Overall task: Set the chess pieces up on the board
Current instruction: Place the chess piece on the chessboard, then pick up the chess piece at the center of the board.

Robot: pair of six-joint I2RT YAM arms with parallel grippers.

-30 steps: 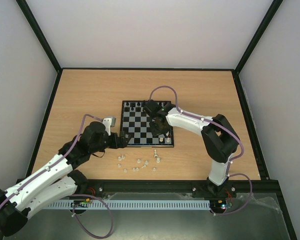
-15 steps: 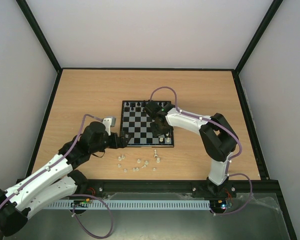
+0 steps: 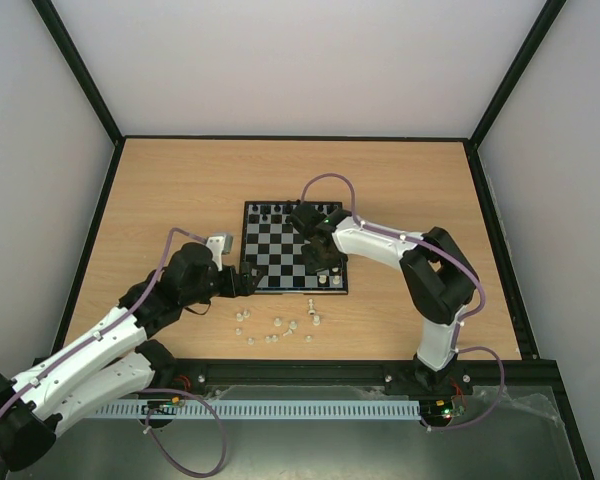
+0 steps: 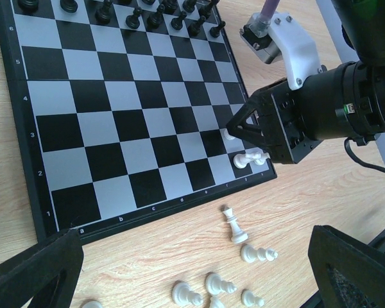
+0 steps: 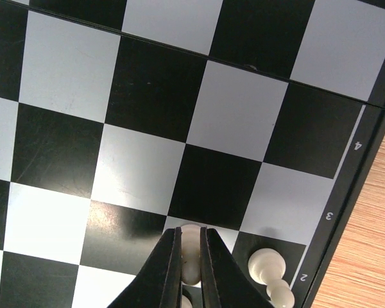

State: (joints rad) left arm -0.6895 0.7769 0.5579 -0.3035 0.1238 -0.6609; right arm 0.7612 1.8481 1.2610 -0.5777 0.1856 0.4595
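Left arm [image 3: 90,350] low, left fingers [image 4: 35,273] spread wide, right arm [image 3: 380,238] bent inward, right fingers [image 5: 157,277] pinching a white pawn [image 5: 190,247]

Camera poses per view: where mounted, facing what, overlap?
Top external: above, behind bases, looking down; left arm, right arm, board.
Left wrist: low off board's near edge, facing across; own fingers at bottom corners.
Right wrist: above board, facing down; own fingers pinch white piece.
Shared: left wrist also shows right gripper, that piece.

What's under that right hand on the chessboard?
A white piece pinched in the right hand, beside a second white piece on the board. Its base and square are covered.
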